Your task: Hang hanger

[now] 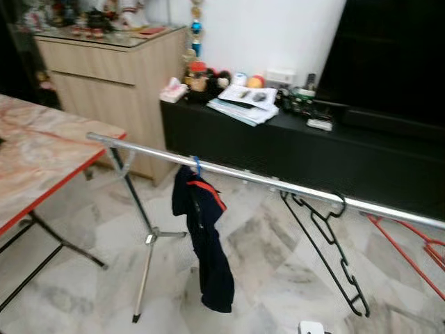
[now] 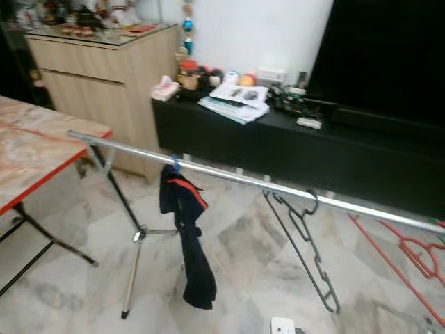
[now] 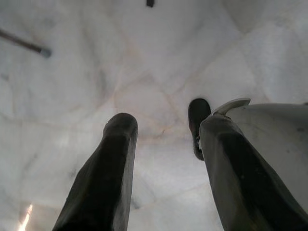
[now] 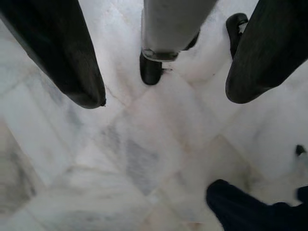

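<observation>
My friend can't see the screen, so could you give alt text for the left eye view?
A silver clothes rail crosses a marble-floored room, holding a dark garment, an empty black hanger and a red hanger. Behind stand a black cabinet and a wooden cupboard.

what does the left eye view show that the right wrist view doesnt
Left eye view alone: the silver rail on its tripod stand, a black hanger and a red hanger hooked on the rail, the marble-topped table, the black TV cabinet and the wooden cabinet.

Right wrist view alone: the right claw, fingers spread and empty, pointing down at the floor beside a robot foot.

Both: the pale marble floor, and dark navy cloth, likely the garment that hangs from the rail.
</observation>
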You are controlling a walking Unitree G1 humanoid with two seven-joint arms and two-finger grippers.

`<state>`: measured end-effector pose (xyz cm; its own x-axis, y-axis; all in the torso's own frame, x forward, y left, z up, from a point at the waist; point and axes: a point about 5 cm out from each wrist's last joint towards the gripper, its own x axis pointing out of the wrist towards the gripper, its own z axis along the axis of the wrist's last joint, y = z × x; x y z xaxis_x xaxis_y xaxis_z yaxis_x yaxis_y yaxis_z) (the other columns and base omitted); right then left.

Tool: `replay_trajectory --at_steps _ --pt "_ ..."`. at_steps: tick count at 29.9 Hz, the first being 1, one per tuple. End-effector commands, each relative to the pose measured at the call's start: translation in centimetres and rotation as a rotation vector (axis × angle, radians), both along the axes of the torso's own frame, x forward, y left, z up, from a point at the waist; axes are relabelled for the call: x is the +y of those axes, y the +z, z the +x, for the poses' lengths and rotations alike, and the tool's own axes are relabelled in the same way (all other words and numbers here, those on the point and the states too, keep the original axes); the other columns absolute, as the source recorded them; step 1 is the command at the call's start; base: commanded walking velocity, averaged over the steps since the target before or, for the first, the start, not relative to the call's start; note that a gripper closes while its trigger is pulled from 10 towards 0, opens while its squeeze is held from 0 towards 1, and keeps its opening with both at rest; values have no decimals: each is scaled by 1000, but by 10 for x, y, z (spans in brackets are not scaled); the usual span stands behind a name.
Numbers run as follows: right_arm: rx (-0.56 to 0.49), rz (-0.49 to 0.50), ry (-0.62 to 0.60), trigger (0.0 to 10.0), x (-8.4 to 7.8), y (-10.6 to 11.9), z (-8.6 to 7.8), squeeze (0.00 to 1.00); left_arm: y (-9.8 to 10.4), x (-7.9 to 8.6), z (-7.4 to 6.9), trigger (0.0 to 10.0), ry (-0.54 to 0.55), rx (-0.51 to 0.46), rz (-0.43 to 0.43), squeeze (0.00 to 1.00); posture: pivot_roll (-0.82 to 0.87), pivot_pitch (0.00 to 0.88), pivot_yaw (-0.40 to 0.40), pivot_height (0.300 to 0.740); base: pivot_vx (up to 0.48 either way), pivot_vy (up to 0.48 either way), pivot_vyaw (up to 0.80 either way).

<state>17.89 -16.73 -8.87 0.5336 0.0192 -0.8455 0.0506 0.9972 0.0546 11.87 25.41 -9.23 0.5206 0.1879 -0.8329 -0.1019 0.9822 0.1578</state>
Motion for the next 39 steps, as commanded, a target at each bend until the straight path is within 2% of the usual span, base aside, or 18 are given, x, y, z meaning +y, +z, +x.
replay_trajectory --at_steps 1,5,14,32,39 --pt "9 -4 -4 10000 -1 -1 -2 0 -2 -1 -3 10000 13 18 -7 0 100 0 -18 740 0 0 -750" --pt "8 -8 3 10000 -2 0 -1 0 -2 -2 -5 10000 15 24 -8 0 100 0 -19 740 0 0 -741" --pt "-24 -14 20 10000 -2 3 5 0 -4 -4 -7 10000 15 26 -17 0 99 0 -23 740 0 0 0" --pt "-21 -31 27 10000 -6 4 6 0 -5 -4 -16 10000 34 27 -33 0 97 0 -37 740 0 0 0" --pt "-24 -35 24 10000 -7 4 7 0 -9 -13 -21 10000 22 40 -45 0 80 0 -30 740 0 0 0"
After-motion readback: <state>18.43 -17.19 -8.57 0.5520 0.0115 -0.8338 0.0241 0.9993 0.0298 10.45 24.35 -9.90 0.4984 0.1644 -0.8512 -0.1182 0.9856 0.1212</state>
